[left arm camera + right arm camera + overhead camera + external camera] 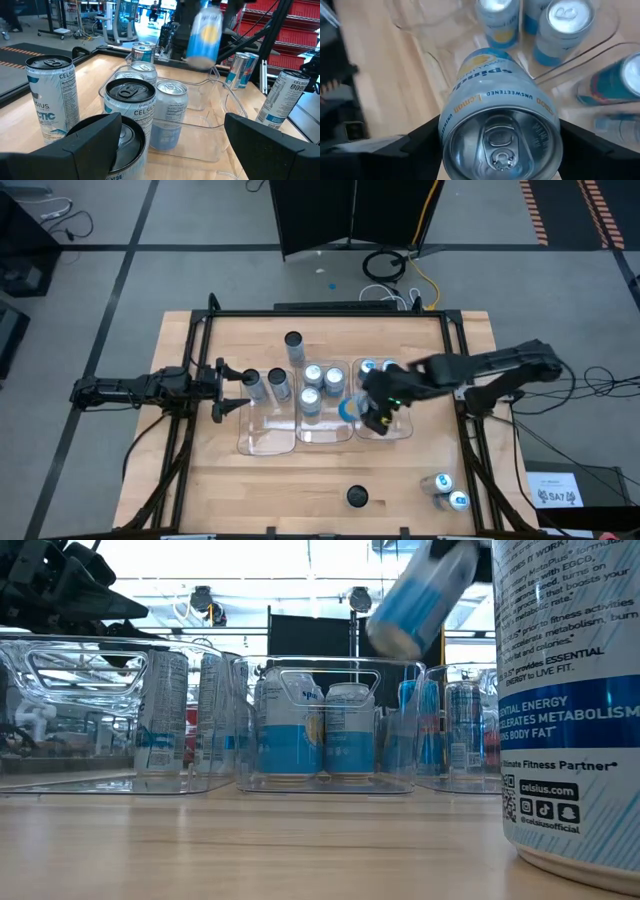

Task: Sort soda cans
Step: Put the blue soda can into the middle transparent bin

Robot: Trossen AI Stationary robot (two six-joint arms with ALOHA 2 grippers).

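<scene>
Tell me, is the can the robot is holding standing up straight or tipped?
Tipped. The can hangs slanted in the air above the trays, gripped by the right gripper.

Silver-topped can (501,125), blue with yellow lemon print.

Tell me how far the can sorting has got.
Partly done. Several slim silver soda cans already stand in the three clear rectangular plastic trays. The right gripper holds a pale blue lemon can tilted above the trays. Left to sort: a dark-topped can behind the trays, another and two blue-topped cans near the front edge. The left gripper waits open.
</scene>
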